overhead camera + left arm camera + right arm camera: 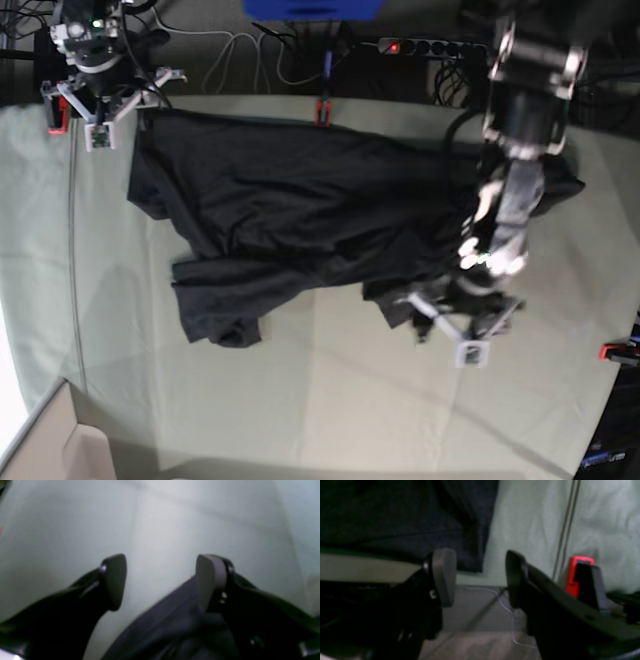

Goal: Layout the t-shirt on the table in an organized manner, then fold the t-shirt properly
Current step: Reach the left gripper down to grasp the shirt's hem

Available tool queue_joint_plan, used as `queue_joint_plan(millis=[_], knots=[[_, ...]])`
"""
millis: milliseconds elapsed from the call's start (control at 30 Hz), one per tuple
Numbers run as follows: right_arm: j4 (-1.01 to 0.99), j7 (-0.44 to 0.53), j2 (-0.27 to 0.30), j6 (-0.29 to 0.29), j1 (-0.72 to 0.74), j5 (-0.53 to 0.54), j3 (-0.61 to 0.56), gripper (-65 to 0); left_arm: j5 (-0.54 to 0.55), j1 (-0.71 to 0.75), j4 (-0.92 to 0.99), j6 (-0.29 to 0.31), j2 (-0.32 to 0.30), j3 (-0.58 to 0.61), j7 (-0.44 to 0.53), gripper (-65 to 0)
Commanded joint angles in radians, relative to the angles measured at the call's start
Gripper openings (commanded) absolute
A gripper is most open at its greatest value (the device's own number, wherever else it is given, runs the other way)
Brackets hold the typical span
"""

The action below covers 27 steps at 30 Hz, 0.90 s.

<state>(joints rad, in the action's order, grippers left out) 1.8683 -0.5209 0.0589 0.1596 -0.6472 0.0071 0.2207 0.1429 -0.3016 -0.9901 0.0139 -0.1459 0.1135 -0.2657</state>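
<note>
shirt: the t-shirt (pixel 300 215) lies spread but rumpled across the far half of the worktop (pixel 330 400), one end bunched under my left arm, hem edge curled near the middle.
left fingers: left gripper (pixel 161 582) has its fingers (pixel 115 580) spread apart, nothing between them; dark cloth lies just beside one pad.
right fingers: right gripper (pixel 481 577) also spread and empty, at the far corner by a red clamp (pixel 577 575), shirt edge just beside it.
handling: I judge it light, limp, no stiffness (will drape and drag, folds trap easily).
grip: I'd pinch a seam or corner, shoulder and hem, one layer only, and pull it taut between both arms.
</note>
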Motion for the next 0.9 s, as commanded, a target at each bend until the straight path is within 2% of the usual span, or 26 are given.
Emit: queue_joint_plan(millis=[0, 100, 200, 333, 500, 533, 600, 700, 800, 867], knots=[[0.018, 0.015, -0.015, -0.004, -0.009, -0.002, 0.023, -32.9, -0.004, -0.055, 0.053, -0.009, 0.004, 0.018, 0.015, -22.8], [0.018, 0.015, -0.061, -0.004, 0.002, -0.002, 0.095, -32.9, -0.002, -0.149, 0.224, -0.009, 0.042, 0.085, 0.018, -22.8], [0.018, 0.015, -0.078, -0.004, 0.027, -0.002, 0.127, -32.9, -0.007, -0.186, 0.314, -0.009, 0.065, 0.144, 0.059, -22.8], [0.018, 0.015, -0.078, -0.004, 0.034, -0.002, 0.128, -32.9, -0.002, -0.179, 0.369, -0.009, 0.070, 0.246, 0.113, -22.8], [0.018, 0.015, -0.043, -0.004, 0.043, -0.002, 0.124, -32.9, -0.001, -0.121, 0.376, -0.009, 0.064, 0.282, 0.119, -24.2], [0.018, 0.015, -0.040, -0.004, 0.048, -0.002, 0.124, -32.9, -0.001, -0.113, 0.374, -0.009, 0.062, 0.282, 0.119, -27.4], [0.014, 0.015, -0.038, -0.004, 0.057, -0.002, 0.128, -32.9, -0.001, -0.098, 0.374, -0.009, 0.058, 0.282, 0.119, -38.9], [0.012, 0.015, -0.018, -0.004, 0.071, -0.002, 0.124, -32.9, 0.001, -0.092, 0.369, -0.018, 0.036, 0.272, 0.116, -65.0], [0.009, 0.014, -0.009, -0.004, 0.082, -0.002, 0.122, -32.9, 0.001, -0.092, 0.366, -0.018, 0.027, 0.179, 0.115, -61.8], [0.009, 0.014, -0.009, -0.004, 0.091, -0.002, 0.122, -32.9, 0.001, -0.092, 0.365, -0.012, 0.027, 0.082, 0.116, -64.8]])
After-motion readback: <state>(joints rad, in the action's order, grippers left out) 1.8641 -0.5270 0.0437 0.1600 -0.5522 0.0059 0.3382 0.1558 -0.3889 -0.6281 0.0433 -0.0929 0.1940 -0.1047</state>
